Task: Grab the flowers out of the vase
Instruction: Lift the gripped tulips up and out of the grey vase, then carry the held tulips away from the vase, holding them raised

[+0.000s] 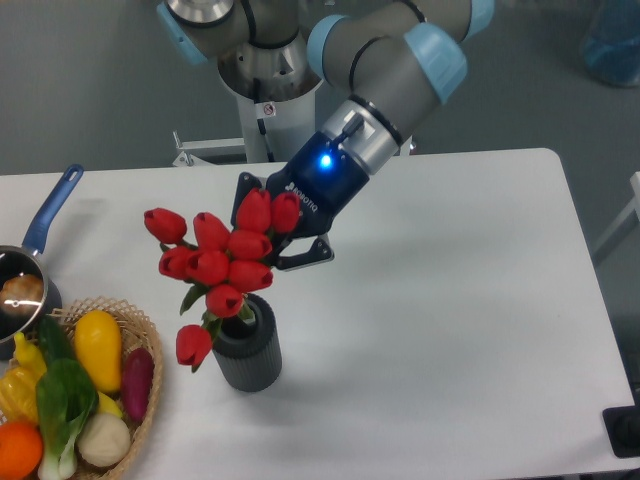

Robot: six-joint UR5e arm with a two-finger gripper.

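Flowers [222, 255] stand in the vase [247, 352] (end effector [285, 235] state unclear behind them).

White table [450, 300] bearing vase [248, 355], wicker basket [148, 400], saucepan [25, 275].

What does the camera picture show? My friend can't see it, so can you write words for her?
A robot arm's claw reaches in behind a bunch of red tulip flowers standing in a small dark grey vase on a white table. At the left sit a wicker basket of vegetables and a blue-handled saucepan.
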